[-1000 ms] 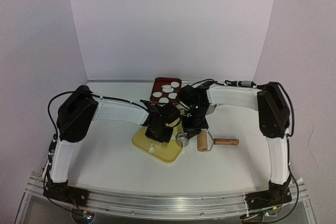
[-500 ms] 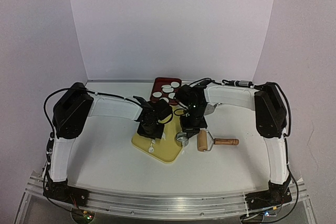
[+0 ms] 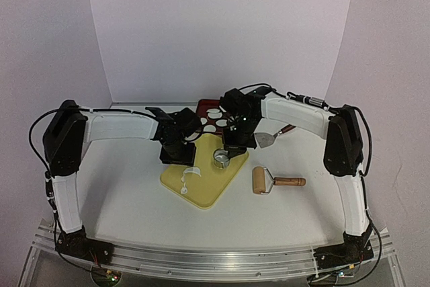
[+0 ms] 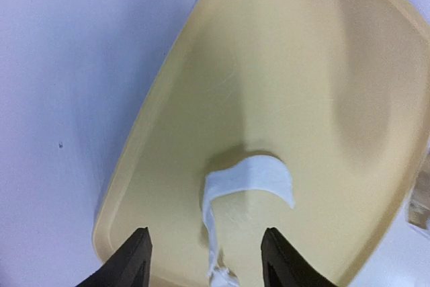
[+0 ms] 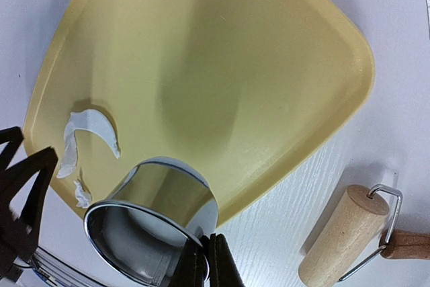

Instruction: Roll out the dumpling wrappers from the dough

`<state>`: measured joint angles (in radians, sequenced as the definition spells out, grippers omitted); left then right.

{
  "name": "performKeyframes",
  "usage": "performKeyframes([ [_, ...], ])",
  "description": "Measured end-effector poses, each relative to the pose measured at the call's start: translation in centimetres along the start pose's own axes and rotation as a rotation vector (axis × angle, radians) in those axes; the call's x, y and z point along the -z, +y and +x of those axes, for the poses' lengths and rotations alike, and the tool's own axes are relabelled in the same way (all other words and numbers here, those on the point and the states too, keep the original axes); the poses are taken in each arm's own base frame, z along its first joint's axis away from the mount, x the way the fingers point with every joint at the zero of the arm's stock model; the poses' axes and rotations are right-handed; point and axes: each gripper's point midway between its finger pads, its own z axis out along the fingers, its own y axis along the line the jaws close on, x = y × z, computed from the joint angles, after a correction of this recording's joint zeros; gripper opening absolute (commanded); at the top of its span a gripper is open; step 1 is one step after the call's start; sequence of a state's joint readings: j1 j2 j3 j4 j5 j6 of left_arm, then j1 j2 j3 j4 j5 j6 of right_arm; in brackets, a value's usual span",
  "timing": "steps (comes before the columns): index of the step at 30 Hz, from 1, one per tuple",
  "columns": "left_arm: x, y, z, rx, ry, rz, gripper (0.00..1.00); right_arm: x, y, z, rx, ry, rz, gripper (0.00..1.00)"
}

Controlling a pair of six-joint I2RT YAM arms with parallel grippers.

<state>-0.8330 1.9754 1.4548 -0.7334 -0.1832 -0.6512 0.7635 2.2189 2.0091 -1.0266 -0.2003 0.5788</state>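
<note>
The dough is a thin curled white scrap point(image 4: 250, 174) lying on the yellow board point(image 4: 316, 72) near its left corner; from above, this scrap point(image 3: 190, 174) lies in front of my left gripper point(image 3: 175, 159). My left gripper point(image 4: 205, 257) hovers open over the scrap's thin tail and holds nothing. My right gripper point(image 5: 203, 263) is shut on the rim of the metal ring cutter point(image 5: 160, 201), held tilted above the board's point(image 5: 222, 65) edge. A pale round shape shows inside the ring. Several round dumpling wrappers point(image 3: 213, 113) lie in the red tray point(image 3: 203, 105), partly hidden by the right arm.
A wooden rolling pin point(image 3: 267, 181) with a wire frame lies on the table right of the board; in the right wrist view this rolling pin point(image 5: 342, 236) is at the lower right. A metal scraper point(image 3: 265, 140) lies behind it, under the right arm.
My left gripper has opened and drawn back to the left, leaving the scrap on the board. The right gripper has lifted the ring cutter and carried it farther back.
</note>
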Motion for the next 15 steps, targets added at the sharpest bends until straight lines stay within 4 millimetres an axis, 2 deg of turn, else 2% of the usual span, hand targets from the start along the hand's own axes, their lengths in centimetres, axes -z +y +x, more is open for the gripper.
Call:
performKeyframes([
  [4,4.5,-1.5,-2.0,0.030,-0.083,0.117,0.79,0.2,0.0,-0.3,0.004,-0.010,0.005,0.00],
  [8,8.4,-4.2,-4.1,0.058,-0.162,0.295,0.84,0.8,0.3,-1.0,0.010,-0.041,0.002,0.00],
  [11,9.1,-6.3,-4.8,0.069,-0.170,0.406,0.85,1.1,0.5,-1.5,0.011,-0.059,0.001,0.00],
  [15,7.4,-8.4,-5.1,0.071,-0.123,0.457,0.86,1.2,0.4,-1.8,0.010,-0.072,0.011,0.00],
])
